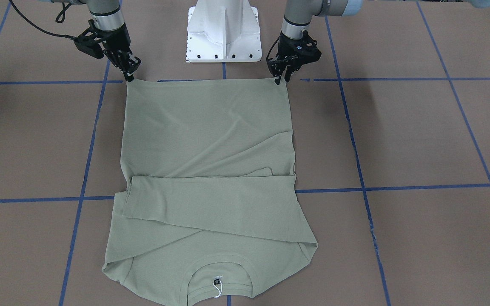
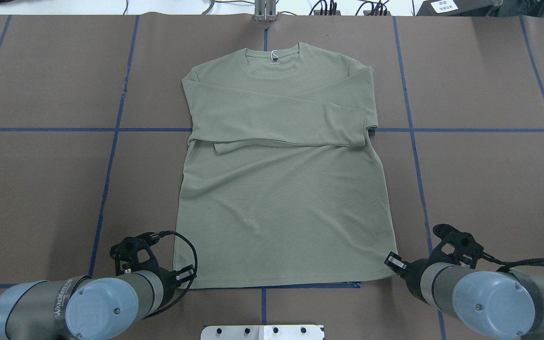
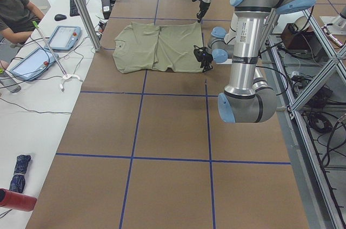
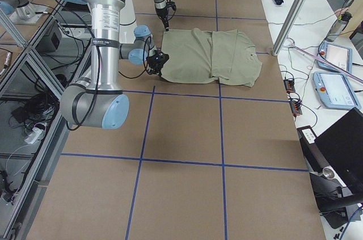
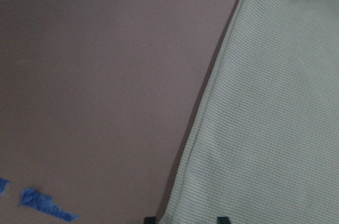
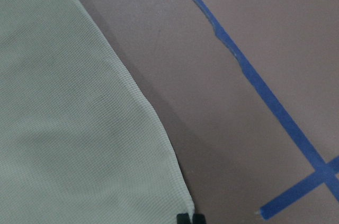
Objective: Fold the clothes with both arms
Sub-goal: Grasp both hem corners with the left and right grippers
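Observation:
The sage-green shirt (image 1: pixel 206 140) lies flat on the brown table, both sleeves folded across the chest. Its collar and white hang tag (image 1: pixel 217 290) are on the side far from me. It also shows in the overhead view (image 2: pixel 281 189). My left gripper (image 1: pixel 282 80) is at one hem corner. In the left wrist view (image 5: pixel 185 220) its tips stand apart with the hem edge between them. My right gripper (image 1: pixel 129 77) is at the other hem corner. In the right wrist view (image 6: pixel 190 217) its tips are pinched together on that corner of the shirt (image 6: pixel 69 128).
The white pedestal base (image 1: pixel 223 34) stands between the arms, just behind the hem. Blue tape lines (image 2: pixel 111 156) grid the table. Bare brown table lies on both sides of the shirt. A seated operator (image 3: pixel 13 10) and a side table with tablets (image 3: pixel 59 37) are past the collar end.

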Controlling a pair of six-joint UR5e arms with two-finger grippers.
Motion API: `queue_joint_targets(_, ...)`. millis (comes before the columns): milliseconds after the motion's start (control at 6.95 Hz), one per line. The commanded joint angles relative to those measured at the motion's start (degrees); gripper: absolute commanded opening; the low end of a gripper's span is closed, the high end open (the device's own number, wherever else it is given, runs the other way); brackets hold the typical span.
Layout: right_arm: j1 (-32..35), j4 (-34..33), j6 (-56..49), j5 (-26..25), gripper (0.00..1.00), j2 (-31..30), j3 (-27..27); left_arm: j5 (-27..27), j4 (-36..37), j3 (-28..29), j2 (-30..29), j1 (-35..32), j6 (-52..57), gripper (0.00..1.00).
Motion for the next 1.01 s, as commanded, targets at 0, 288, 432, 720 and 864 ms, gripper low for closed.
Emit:
queue_joint_targets(0,0.1,0.0,0.0,0.2,0.00,0.0,0.6,0.0,0.0,0.1,0.5,0.0,0.1,0.00)
queue_joint_targets(288,-0.1,-0.1,0.1,0.2,0.00,0.1,2.6,-1.4,0.1,-3.4,1.2,-0.1,-0.1,0.00)
queue_joint_targets(432,-0.5,-0.2,0.4,2.0,0.00,-0.3,4.1,-4.0,0.7,-8.2,3.6,0.0,-0.1,0.00)
queue_joint_targets(720,-1.2,-0.3,0.4,7.1,0.00,-3.8,10.2,-7.7,4.6,-16.1,6.0,0.9,-2.3,0.00)
queue_joint_targets(864,-1.2,-0.3,0.4,9.9,0.00,-5.8,13.5,-7.9,4.6,-17.9,5.8,2.1,-4.3,0.00)
